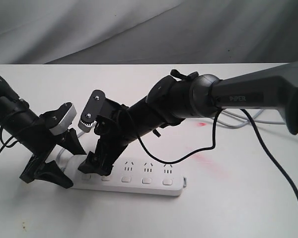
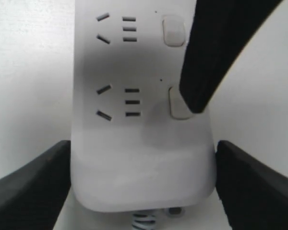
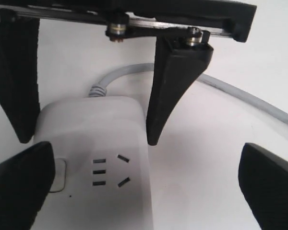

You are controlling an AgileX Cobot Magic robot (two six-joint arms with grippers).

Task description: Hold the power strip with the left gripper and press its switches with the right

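A: While the power strip (image 1: 154,189) lies flat on the white desk (image 1: 238,213) at the lower middle of the frame, where is the left pincer (image 1: 75,167)?

B: At the strip's left end, lower left of the frame. Its two black fingers (image 2: 29,191) sit against both long sides of the end where the grey cord (image 3: 127,71) leaves, so it is clenched on the strip

A: And the right pincer (image 1: 98,169)?

B: Its arm reaches in from the upper right, across the middle, and the pincer points down at the strip just right of the left one. It is spread wide and grasps nothing

A: Does it touch the switches (image 1: 146,180)?

B: One fingertip (image 2: 197,93) hovers just above the switch nearest the cord end (image 2: 176,109). Its other finger (image 3: 271,187) hangs over bare desk beside the strip

A: And the other buttons?

B: The next switch along (image 2: 174,29) shows bare in the left wrist view; three more lie uncovered toward the strip's right end in the exterior view
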